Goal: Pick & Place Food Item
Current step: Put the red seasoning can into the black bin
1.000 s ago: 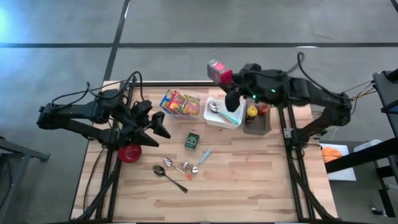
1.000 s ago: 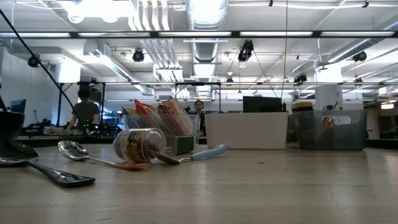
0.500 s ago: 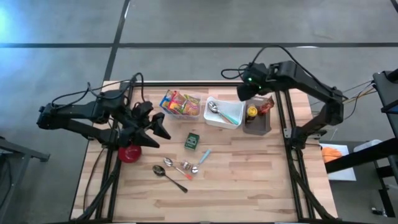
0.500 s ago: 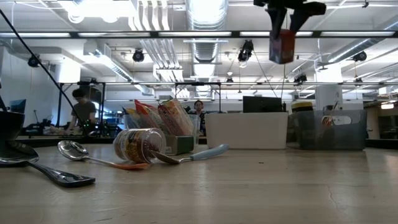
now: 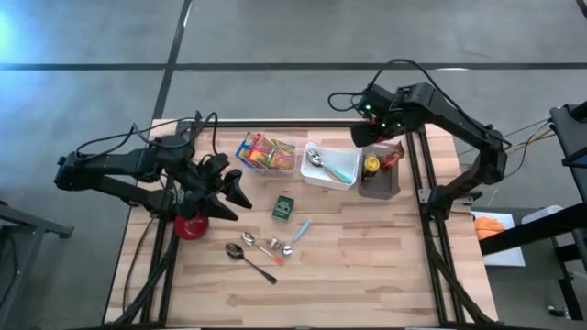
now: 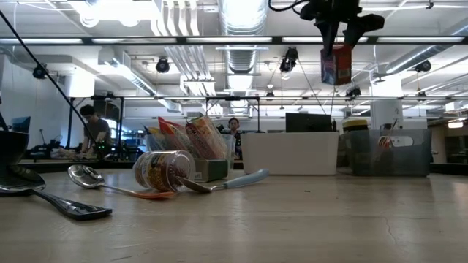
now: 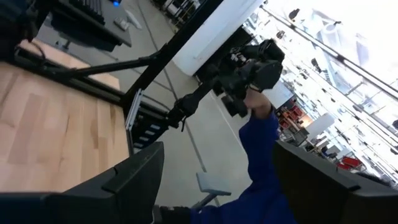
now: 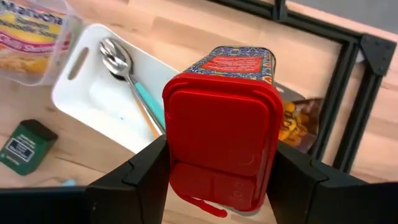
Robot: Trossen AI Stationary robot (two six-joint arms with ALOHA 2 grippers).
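The right gripper, clamped on a red-lidded rectangular spice tin with its long axis hanging downward, holds it high over the table's far edge, seemingly just beside the dark grey bin, while the left gripper waits unclenched, well apart.

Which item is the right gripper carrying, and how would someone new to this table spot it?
Look to the table's far right corner, where the right gripper hangs high above the dark bin. Clamped between its fingers is a small rectangular tin, held clear of everything. Its red hinged lid and patterned blue and red sides set it apart from the green box on the table.
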